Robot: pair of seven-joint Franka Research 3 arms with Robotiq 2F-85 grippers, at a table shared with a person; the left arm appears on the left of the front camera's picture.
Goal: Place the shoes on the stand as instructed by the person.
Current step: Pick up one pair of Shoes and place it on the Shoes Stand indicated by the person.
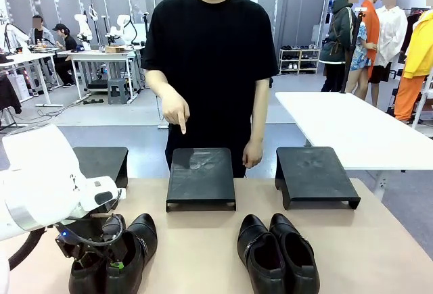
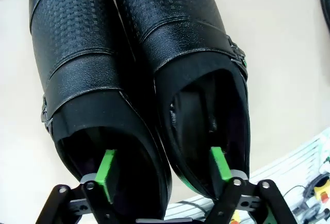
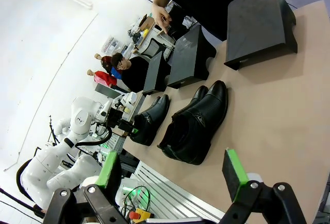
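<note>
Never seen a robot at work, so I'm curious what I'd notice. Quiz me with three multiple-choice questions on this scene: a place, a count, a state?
1. Which stand does the person's hand point at?
A. left B. middle C. right
2. How many black stands are on the table?
A. two B. three C. five
3. The left gripper is:
A. open, a finger inside each shoe of the left pair B. shut on a stand C. holding a cloth

Answers: 1 B, the finger aims down at the middle stand. 2 B, the left stand and right stand flank it. 3 A, a green pad sits in each shoe opening.
</note>
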